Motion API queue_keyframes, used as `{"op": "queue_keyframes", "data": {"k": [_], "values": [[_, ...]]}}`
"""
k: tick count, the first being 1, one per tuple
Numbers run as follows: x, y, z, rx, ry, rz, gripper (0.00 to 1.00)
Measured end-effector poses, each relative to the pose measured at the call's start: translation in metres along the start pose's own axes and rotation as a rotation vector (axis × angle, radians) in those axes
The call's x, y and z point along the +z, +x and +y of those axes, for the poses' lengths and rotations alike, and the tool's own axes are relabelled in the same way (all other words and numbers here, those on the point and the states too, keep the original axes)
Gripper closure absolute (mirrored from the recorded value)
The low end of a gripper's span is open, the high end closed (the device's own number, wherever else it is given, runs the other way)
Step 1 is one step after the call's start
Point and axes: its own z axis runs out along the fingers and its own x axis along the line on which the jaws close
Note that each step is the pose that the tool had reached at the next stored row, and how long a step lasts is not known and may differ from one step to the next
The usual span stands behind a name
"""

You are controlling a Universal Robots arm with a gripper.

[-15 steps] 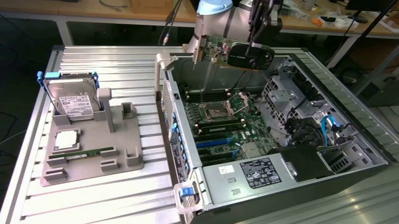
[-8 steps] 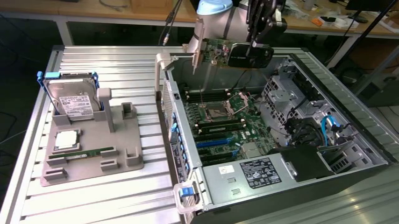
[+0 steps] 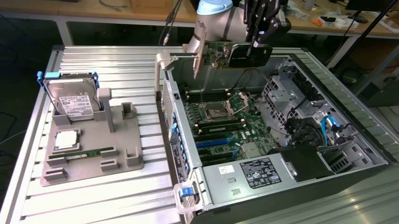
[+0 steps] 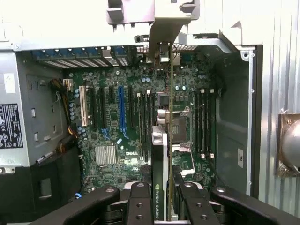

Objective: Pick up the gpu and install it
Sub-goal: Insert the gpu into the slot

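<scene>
Grips the gpu point(image 3: 240, 55) in the black metal gripper point(image 3: 257, 45), with jaws closed against both flat faces of the thin dark card. Holds it on edge in the air over the far end of the open computer case point(image 3: 349, 112), above the green motherboard point(image 3: 224, 126), flat silver bracket point(image 3: 201, 49) toward the exterior view's left. From the wrist, stands edge-on as a narrow strip between jointed fingers point(image 4: 138, 206) studded with round bolts. Beneath, long blue, black and white slots point(image 4: 122, 110) and a ribbed silver heatsink point(image 4: 106, 154). Beside the case, on the grooved aluminium table point(image 3: 93, 200): a grey moulded holder point(image 3: 124, 161) with an upright silver hard drive point(image 3: 74, 105), a square chip point(image 3: 67, 139) and a slim green memory stick point(image 3: 87, 153).
</scene>
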Motion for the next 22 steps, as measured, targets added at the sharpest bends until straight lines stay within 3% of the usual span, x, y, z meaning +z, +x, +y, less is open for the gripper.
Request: {"op": "queue_keyframes", "data": {"k": [2, 6, 9, 12, 20, 22], "values": [[0.0000, 0.000, 0.0000, -0.028, -0.0004, -0.0010, 0.73], [0.0000, 0.000, -0.0001, -0.029, -0.0005, -0.0012, 0.73], [0.0006, 0.000, -0.0128, -0.029, -0.0005, -0.0012, 0.73], [0.0010, 0.000, -0.0202, -0.030, -0.0006, -0.0012, 0.73], [0.0013, 0.000, -0.0210, -0.029, -0.0006, -0.0012, 0.73], [0.0014, 0.000, -0.0247, -0.029, -0.0006, -0.0011, 0.73]]}}
